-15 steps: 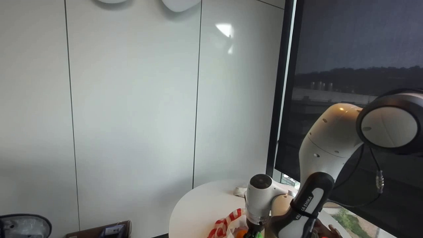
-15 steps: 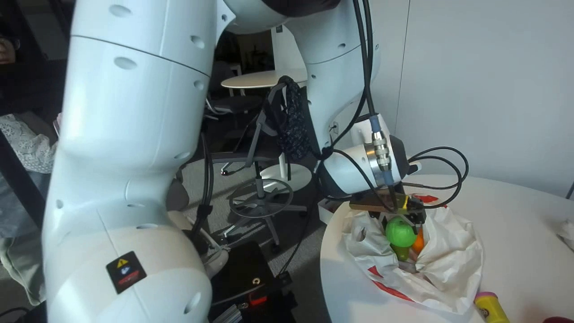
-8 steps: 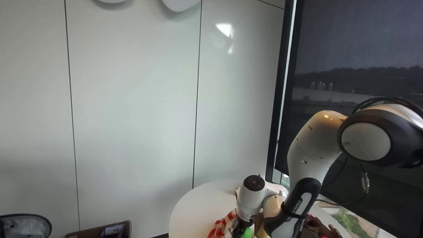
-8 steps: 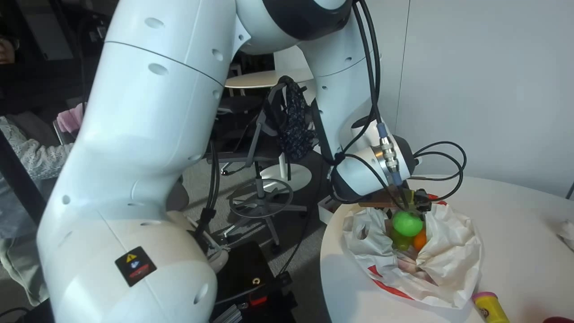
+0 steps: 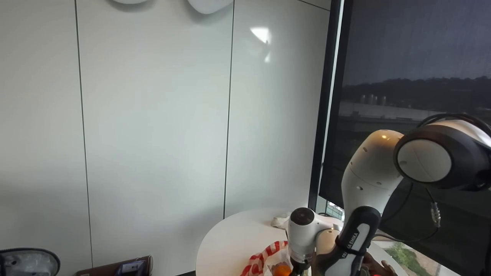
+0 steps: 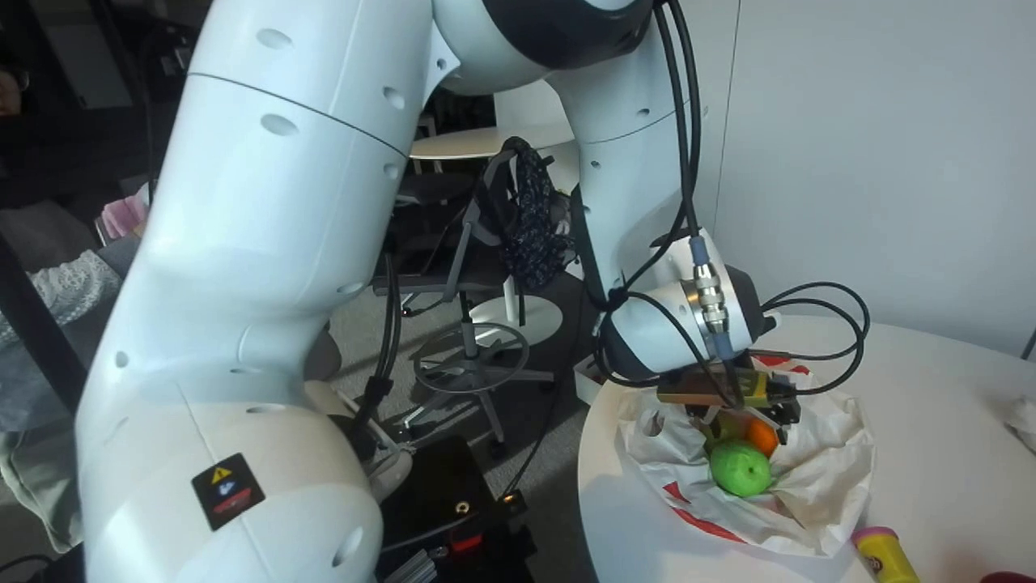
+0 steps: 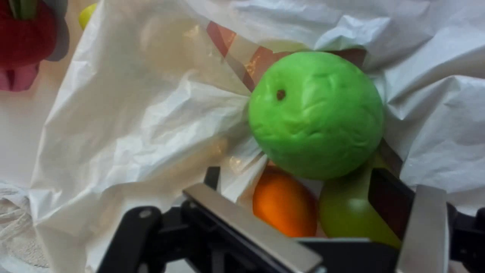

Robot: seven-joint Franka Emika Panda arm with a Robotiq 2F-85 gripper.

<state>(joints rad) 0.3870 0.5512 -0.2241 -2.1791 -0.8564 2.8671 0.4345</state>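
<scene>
As is shown in the wrist view, the gripper (image 7: 297, 184) is spread wide, its fingers (image 7: 390, 201) well apart. A green round fruit (image 7: 316, 117) with a brown dot is seen just ahead of the fingers, lying in the mouth of a white plastic bag (image 7: 151, 125) marked with red. An orange fruit (image 7: 284, 204) and a yellow-green fruit (image 7: 352, 212) are sighted in the gap between the fingers, both partly covered by the green round fruit; whether either is touched by the gripper cannot be told. At the upper left, a red object with a green top (image 7: 28, 40) is noted outside the bag, cut by the view's edge.

In an exterior view, the white arm (image 6: 235, 202) is extended over a round table (image 6: 955, 389), and the gripper is positioned above the bag. The green round fruit is located within the bag, below the gripper and nearer to the camera than the orange fruit. A yellow tub with a pink lid (image 6: 886, 559) is placed just beside the bag. Behind the arm, a chair (image 6: 441, 285) is observed with a dark item (image 6: 530, 227) hung on it, and a person (image 6: 73, 283) is partly hidden at the left edge.

In an exterior view, a panelled wall (image 5: 153, 134) and a shaded window (image 5: 414, 46) are chiefly shown. The bag and the orange fruit are cut by the lower edge; so is the gripper, whose fingers cannot be judged there.
</scene>
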